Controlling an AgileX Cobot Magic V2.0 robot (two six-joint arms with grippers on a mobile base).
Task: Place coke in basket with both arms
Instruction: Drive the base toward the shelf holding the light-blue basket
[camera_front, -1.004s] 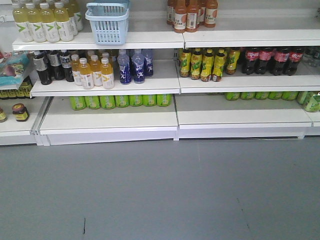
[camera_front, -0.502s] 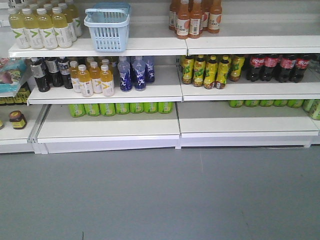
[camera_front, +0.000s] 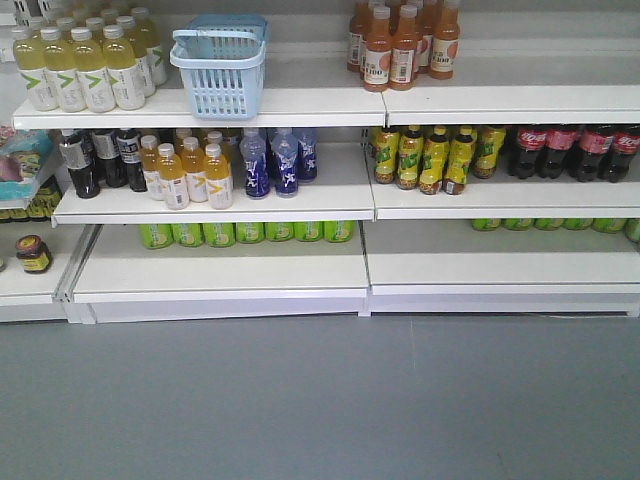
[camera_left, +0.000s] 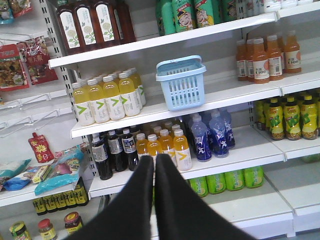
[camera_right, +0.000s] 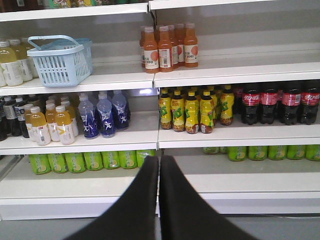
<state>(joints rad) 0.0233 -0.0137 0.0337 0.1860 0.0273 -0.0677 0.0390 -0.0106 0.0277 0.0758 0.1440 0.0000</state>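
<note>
Black and tapered, the left pincer (camera_left: 154, 160) rises from the lower edge of its wrist view with its two fingers pressed together and nothing between them. The right pincer (camera_right: 158, 161) is in the same condition in its own view: fingers closed against each other, holding nothing. Both hang in open air, well apart from the stock.

Grey floor (camera_front: 320, 400) lies in front of the white shelving (camera_front: 220, 275). On the lowest tier, a row of green cans (camera_front: 250, 232) sits far back under the shelf above.

On the middle shelf, the left bay carries dark bottles (camera_front: 95, 160), orange-yellow bottles (camera_front: 190, 175) and blue bottles (camera_front: 270, 160). The right bay carries yellow-labelled bottles (camera_front: 430, 158) and, further right, cola bottles (camera_front: 570, 150) with red labels.

On the shelf above, the basket (camera_front: 225, 85) stands upright in the left bay, near the front edge. It is just beside the pale yellow bottles (camera_front: 80, 65) on its left and well apart from the orange bottles (camera_front: 400, 45) in the right bay. It is empty.
</note>
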